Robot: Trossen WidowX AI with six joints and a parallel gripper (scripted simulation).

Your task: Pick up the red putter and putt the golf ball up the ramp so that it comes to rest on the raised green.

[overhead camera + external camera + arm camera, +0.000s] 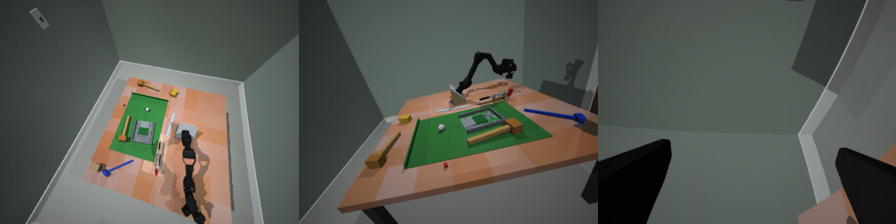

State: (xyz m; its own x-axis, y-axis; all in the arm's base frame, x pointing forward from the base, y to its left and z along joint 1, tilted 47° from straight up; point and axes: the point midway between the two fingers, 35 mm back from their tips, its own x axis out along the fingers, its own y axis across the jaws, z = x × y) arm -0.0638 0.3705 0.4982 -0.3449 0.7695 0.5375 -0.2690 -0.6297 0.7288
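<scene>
- exterior view: gripper point(509, 73) hangs high above the red putter point(498, 95), fingers wide open, empty.
- risk: descending off-line could knock the putter off its stand.

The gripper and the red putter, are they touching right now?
Apart. In the exterior view the open gripper hangs in the air above the red putter, which rests on its stand with clear space between them.

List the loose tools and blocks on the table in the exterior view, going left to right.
Tan mallet → yellow block → small red cube → wooden mallet on the mat → red putter → blue mallet
</scene>
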